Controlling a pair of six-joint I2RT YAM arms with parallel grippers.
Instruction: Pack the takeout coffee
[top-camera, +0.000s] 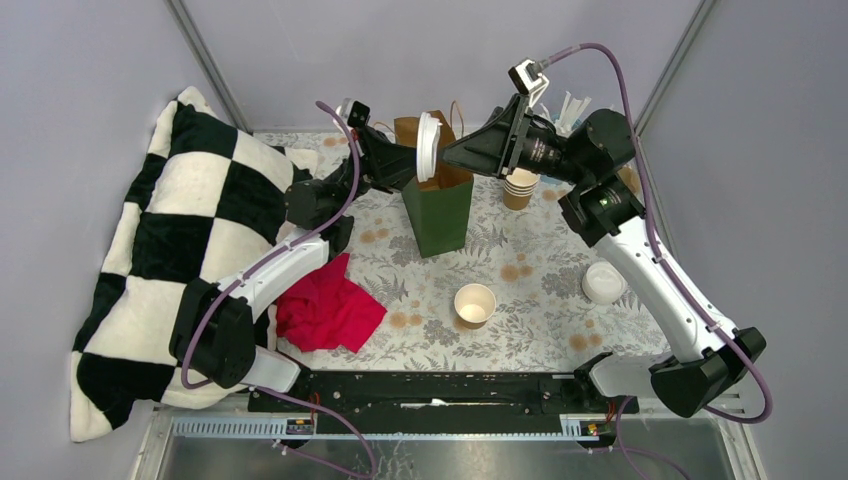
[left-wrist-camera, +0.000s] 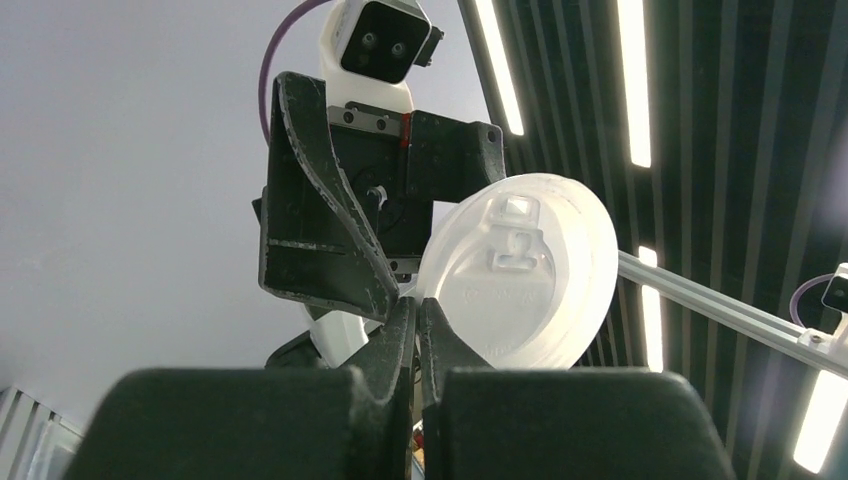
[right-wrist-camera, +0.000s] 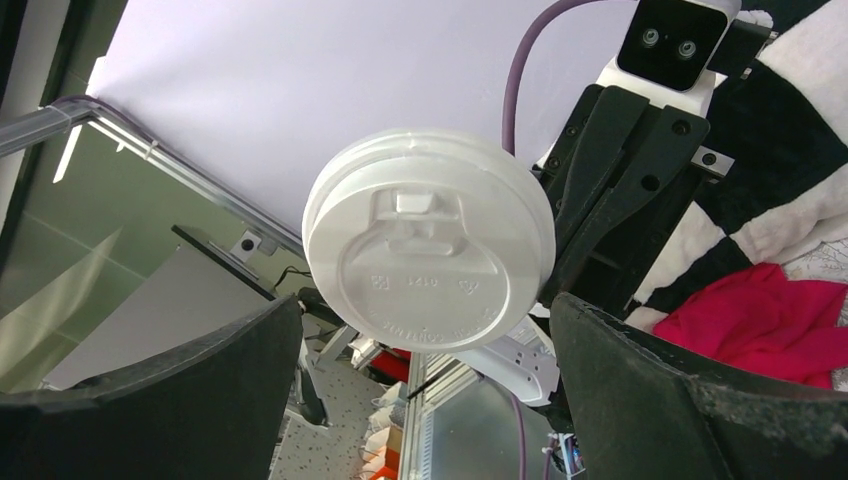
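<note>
The left gripper (left-wrist-camera: 415, 312) pinches shut on the rim of the white lid (left-wrist-camera: 520, 268), while the right gripper (top-camera: 458, 150) gapes fully open before it, holding nothing.

**Bystanders on the left side**

A big black-and-white checkered soft cushion (top-camera: 190, 230) slumps along the left wall, its edge overlapping the grey floral-print tablecloth (top-camera: 540, 300). Just beside it, near the front left, a crumpled magenta fabric cloth (top-camera: 325, 310) lies on the print.
</note>
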